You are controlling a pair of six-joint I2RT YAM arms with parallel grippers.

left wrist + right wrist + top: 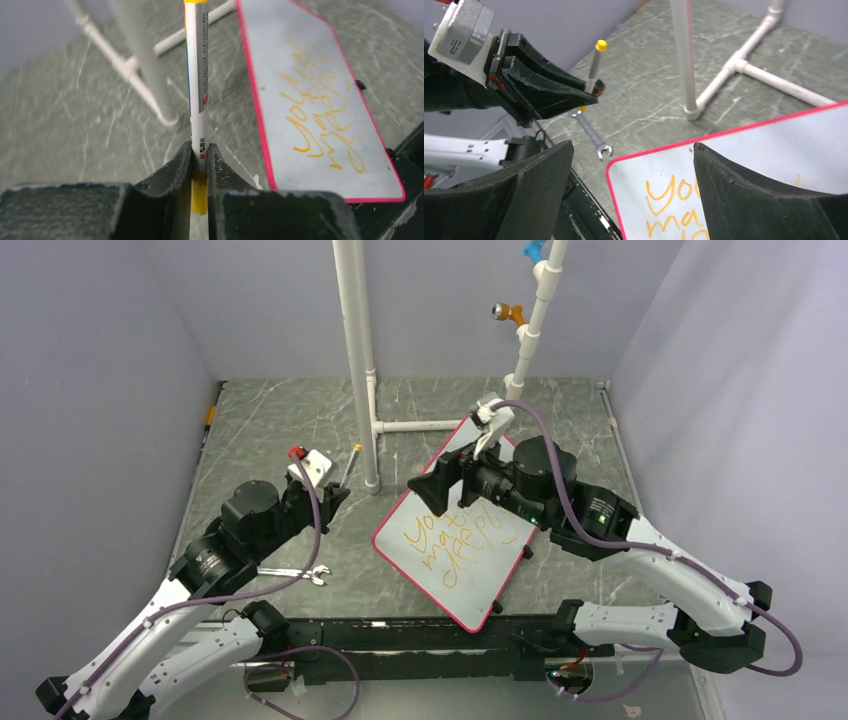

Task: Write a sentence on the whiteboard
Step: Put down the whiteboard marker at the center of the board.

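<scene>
The whiteboard lies slanted on the table, pale with a thin red rim. The sentence is written on it in orange slanted lines; "You ma..." shows in the right wrist view. My left gripper is left of the board, shut on a white marker with a yellow end pointing up. The left wrist view shows the marker clamped between my gripper's fingertips, with the whiteboard and sentence to the right. My right gripper hangs open over the whiteboard's left part, holding nothing.
A white pipe frame stands behind the board, its foot near the board's corner. A steel wrench lies on the table by the left arm. Orange and blue pegs hang on the rear pipe. Walls enclose three sides.
</scene>
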